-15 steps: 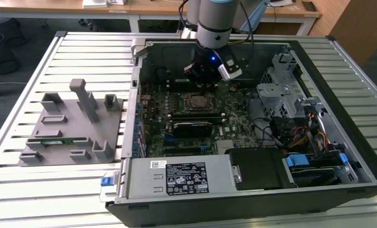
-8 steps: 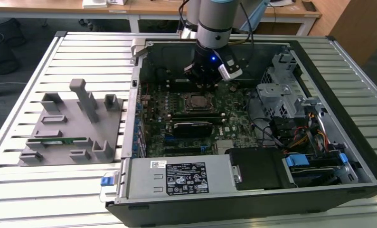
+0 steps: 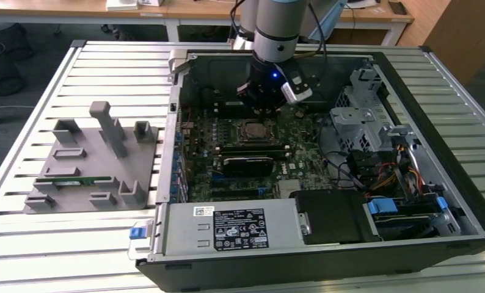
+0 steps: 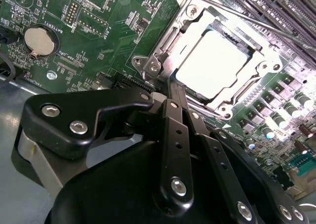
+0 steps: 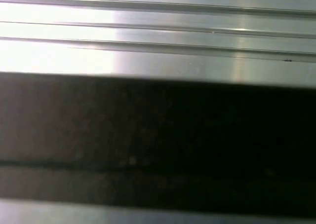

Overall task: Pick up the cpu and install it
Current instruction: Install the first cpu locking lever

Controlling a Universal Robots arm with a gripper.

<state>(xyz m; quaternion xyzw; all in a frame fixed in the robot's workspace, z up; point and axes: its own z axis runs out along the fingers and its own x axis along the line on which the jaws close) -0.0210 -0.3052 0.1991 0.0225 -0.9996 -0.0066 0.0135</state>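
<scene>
The cpu lies flat inside the metal socket frame on the green motherboard, its silvery top catching bright light. My gripper hangs just beside one corner of that frame, shut with nothing between its black fingers. In the exterior view the gripper points down into the open computer case, right above the far edge of the socket.
A grey holder tray with a green memory stick sits on the slatted table at the exterior view's left. Inside the case are a black block, the power supply, a drive cage and loose cables.
</scene>
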